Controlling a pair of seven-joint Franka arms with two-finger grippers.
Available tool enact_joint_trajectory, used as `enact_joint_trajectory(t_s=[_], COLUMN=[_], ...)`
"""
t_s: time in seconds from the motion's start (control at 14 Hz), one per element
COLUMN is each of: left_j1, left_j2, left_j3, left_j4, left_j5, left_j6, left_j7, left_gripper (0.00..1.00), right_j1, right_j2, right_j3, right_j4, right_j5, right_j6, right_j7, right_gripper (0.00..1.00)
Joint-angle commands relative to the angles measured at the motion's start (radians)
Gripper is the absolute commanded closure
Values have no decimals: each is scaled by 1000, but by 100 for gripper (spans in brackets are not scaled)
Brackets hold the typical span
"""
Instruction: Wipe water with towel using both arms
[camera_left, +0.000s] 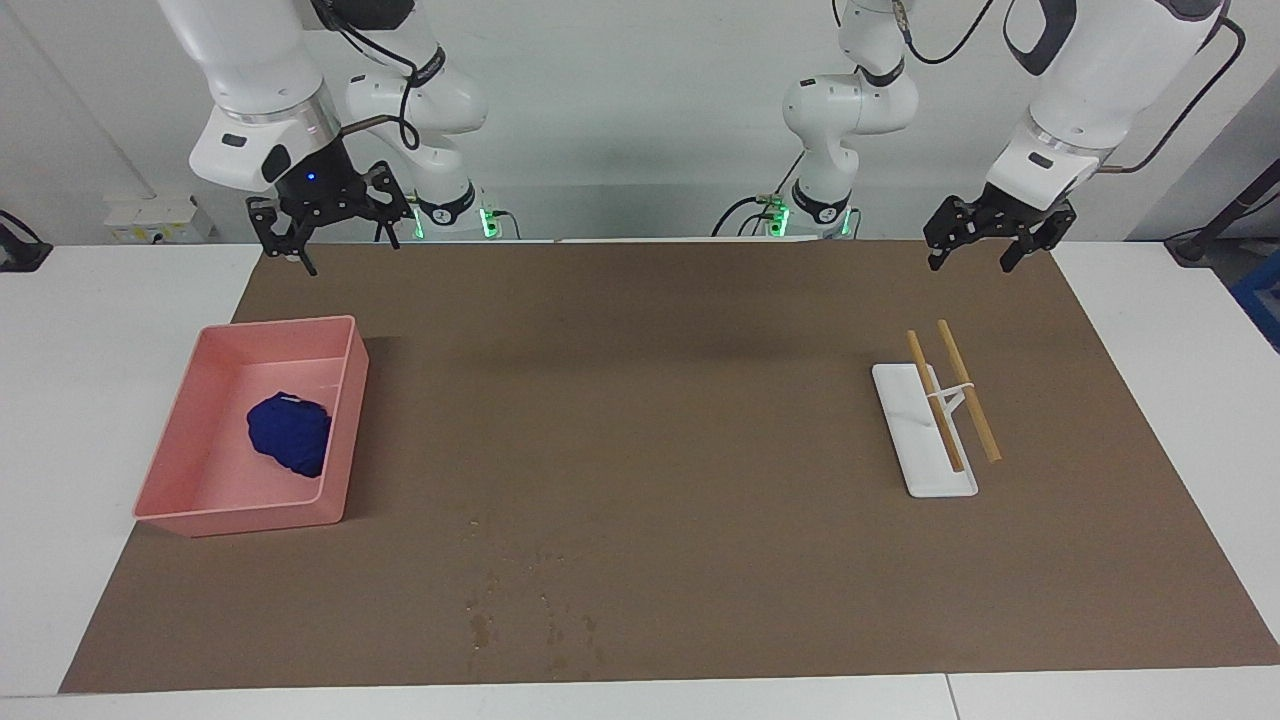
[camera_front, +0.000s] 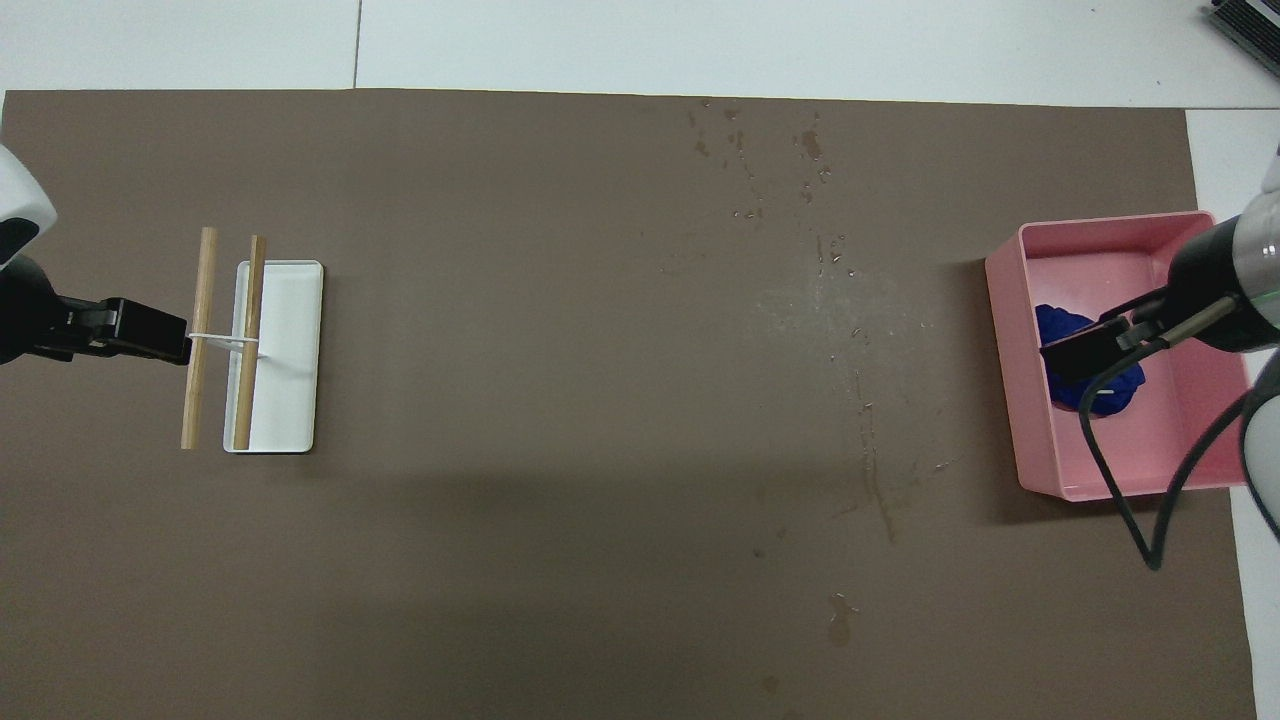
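The towel (camera_left: 290, 436), a crumpled royal-blue cloth, lies in a pink bin (camera_left: 346, 420) at the right arm's end of the table. My right gripper (camera_left: 335, 242) hangs open and empty, high in the air and well clear of the bin. In the overhead view this right gripper (camera_front: 1085, 352) covers part of the towel (camera_front: 1112, 392). The water (camera_left: 540, 608) is a scatter of dark specks and streaks on the brown mat, farther from the robots than the bin, also seen as water (camera_front: 805, 160) from overhead. My left gripper (camera_left: 970, 260) waits open above the mat at its own end.
A white plate (camera_left: 915, 455) with two wooden sticks across it lies toward the left arm's end; from overhead the left gripper (camera_front: 150, 342) shows beside the plate (camera_front: 295, 390). The pink bin's walls (camera_front: 1110, 222) stand tall around the towel. A brown mat (camera_left: 650, 400) covers the table.
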Motion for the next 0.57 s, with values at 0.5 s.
enact_joint_trajectory(t_s=[0.5], left_j1=[13], left_j2=[-8], left_j3=[-7], left_j4=[-5], left_j5=[0], left_j6=[-7], left_j7=[3], left_gripper=[0], right_j1=[14], right_j2=[-16], right_j3=[-45], right_j4=[-12], right_j5=[13], right_j6=[-32], right_j7=[7], right_gripper=[0])
